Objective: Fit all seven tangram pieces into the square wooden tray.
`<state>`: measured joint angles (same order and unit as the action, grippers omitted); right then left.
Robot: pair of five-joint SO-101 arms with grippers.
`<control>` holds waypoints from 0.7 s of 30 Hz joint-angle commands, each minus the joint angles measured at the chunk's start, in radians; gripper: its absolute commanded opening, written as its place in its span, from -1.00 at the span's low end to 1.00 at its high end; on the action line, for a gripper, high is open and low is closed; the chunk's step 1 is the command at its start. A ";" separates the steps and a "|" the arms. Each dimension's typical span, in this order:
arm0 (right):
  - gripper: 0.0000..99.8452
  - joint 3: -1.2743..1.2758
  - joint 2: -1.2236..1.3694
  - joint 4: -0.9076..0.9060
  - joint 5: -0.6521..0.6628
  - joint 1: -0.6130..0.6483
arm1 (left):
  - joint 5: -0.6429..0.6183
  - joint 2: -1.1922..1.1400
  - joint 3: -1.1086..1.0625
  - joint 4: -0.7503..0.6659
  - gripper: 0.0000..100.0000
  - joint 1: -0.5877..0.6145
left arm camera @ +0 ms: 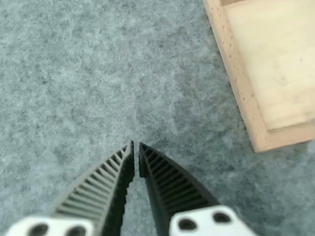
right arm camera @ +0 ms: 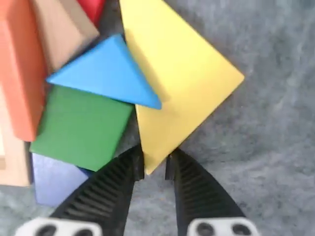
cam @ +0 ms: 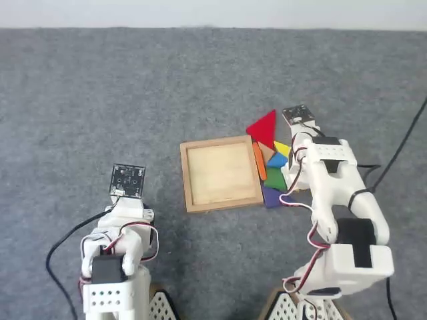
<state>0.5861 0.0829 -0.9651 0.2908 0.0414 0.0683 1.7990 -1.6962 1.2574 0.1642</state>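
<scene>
Carrying everything, the grey felt-like tabletop (cam: pixel 100 87) is seen with the square wooden tray (cam: pixel 217 141) laid flat between the two arms. Its bed is unfilled, so no piece has been fitted yet. The right arm (cam: pixel 340 200) is stretched forward beside the tray, since the pieces are heaped just off the tray's right rim. The left hand (left arm camera: pixel 136 146) is held pressed together and empty above bare tabletop near the tray's left rim, probably parked out of the way.

Among the pieces, the yellow triangle (right arm camera: pixel 182 73) lies outermost, with the green square (right arm camera: pixel 81 125) and the blue triangle (right arm camera: pixel 106 73) crowded against it. The right hand (right arm camera: pixel 154 164) is narrowed onto one of the yellow triangle's free corners, which appears pinched. That corner was likely chosen because it juts clear of its neighbours.
</scene>
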 commanded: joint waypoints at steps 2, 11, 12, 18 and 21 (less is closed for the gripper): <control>-0.71 -0.029 -0.131 -0.031 -0.003 -0.044 | 0.000 0.017 0.012 0.003 -0.96 -0.002; -0.43 -0.037 -0.177 -0.005 0.002 0.073 | 0.000 0.017 0.012 0.003 -0.96 -0.002; -0.43 -0.043 -0.168 0.007 0.017 0.081 | 0.000 0.017 0.012 0.003 -0.96 -0.002; -0.43 -0.150 -0.030 0.010 0.201 0.081 | 0.000 0.017 0.012 0.003 -0.96 -0.002; -0.43 -0.227 0.077 -0.008 0.244 0.073 | 0.000 0.017 0.012 0.003 -0.96 -0.002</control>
<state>0.4680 0.1105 -0.9574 0.4826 0.1197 0.0683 1.7990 -1.6962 1.2574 0.1642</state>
